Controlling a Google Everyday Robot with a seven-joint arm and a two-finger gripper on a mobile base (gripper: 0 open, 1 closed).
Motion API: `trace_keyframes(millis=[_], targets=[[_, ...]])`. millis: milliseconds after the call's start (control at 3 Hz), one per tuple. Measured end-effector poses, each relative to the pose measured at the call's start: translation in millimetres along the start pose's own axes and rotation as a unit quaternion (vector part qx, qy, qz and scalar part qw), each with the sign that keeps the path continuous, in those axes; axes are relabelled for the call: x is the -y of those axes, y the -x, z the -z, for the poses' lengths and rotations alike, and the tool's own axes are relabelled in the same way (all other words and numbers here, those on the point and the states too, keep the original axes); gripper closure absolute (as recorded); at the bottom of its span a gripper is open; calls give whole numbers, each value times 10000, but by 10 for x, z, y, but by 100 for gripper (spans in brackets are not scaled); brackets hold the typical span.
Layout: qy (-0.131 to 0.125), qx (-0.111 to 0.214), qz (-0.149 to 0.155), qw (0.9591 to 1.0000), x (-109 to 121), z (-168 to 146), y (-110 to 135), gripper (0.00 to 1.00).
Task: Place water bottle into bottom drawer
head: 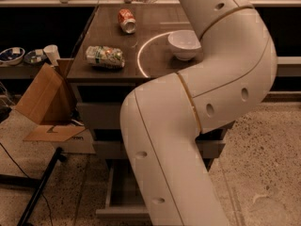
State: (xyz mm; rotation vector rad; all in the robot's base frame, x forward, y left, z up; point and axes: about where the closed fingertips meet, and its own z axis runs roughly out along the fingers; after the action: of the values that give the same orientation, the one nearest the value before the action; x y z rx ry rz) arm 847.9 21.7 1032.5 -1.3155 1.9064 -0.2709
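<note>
My white arm [188,126] fills the middle of the camera view, bending up from the bottom edge and leaving the frame at the top. The gripper is mostly out of view past the top edge. The water bottle shows at the top edge, held in the gripper. The bottom drawer [121,192] stands pulled out under the table, its grey tray partly covered by the arm and only its left part showing. What lies in it cannot be told.
On the dark table top [155,18] lie a crushed green-and-white can [105,56], a red-orange can [126,20] and a white bowl [184,44]. A cardboard box [44,98] leans at the left beside the drawers. A black stand leg [37,192] crosses the speckled floor.
</note>
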Motion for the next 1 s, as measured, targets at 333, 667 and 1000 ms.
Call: trace_keyframes(millis=[333,667,1000], targets=[[97,22,-92,9999,-59,6,23,100],[189,85,-198,9996,-142,35,72,100],[211,147,-244,9994,-246,65,87,100]])
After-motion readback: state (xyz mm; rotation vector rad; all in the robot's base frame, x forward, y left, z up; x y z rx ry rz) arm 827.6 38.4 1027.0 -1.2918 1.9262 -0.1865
